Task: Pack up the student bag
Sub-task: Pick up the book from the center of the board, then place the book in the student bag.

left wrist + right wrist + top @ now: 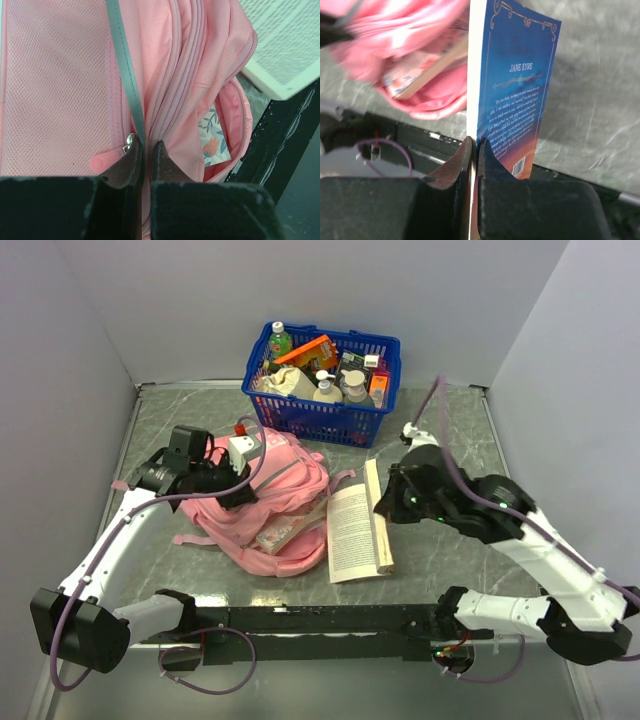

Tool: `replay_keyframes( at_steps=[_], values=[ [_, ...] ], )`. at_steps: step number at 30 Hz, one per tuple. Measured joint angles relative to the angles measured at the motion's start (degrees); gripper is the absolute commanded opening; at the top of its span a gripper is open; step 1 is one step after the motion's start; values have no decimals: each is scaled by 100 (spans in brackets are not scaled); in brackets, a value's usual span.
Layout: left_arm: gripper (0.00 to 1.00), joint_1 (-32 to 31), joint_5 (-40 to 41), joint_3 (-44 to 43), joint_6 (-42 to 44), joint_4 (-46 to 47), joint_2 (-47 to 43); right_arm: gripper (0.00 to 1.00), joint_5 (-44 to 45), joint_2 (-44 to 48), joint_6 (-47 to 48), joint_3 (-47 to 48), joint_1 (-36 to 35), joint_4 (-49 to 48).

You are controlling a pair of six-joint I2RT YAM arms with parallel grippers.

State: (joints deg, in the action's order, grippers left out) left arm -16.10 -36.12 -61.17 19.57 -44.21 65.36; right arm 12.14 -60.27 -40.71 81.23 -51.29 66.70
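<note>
Right wrist: R fingers [451, 167] on book [516, 75]

student bag [410, 30] blurred, floral-print item [212, 140] half hidden inside it

Overhead light falls soft and even on my desk [420, 560], with a mild sheen and faint shadows beside the student bag [270, 490]. In my right wrist view the bag blurs at upper left, while the book [515, 85] stays sharp. My left wrist view is perhaps overexposed at upper right.
</note>
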Motion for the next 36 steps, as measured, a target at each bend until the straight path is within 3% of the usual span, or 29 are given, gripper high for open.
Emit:
replay_keyframes(
  at_steps=[10,17,20,36],
  values=[
    [1,96,-101,-251,4,-157,162,0,-1128,726,1528,352,-365,374],
    [1,431,-313,-503,109,-433,251,0,-1259,767,2426,-164,-2334,151],
    [1,481,-374,-573,192,-507,262,0,-1224,678,2911,-372,-2833,57],
    [1,551,-586,-573,782,-872,345,0,-420,-52,5908,-348,-2892,-1851]
  ],
)
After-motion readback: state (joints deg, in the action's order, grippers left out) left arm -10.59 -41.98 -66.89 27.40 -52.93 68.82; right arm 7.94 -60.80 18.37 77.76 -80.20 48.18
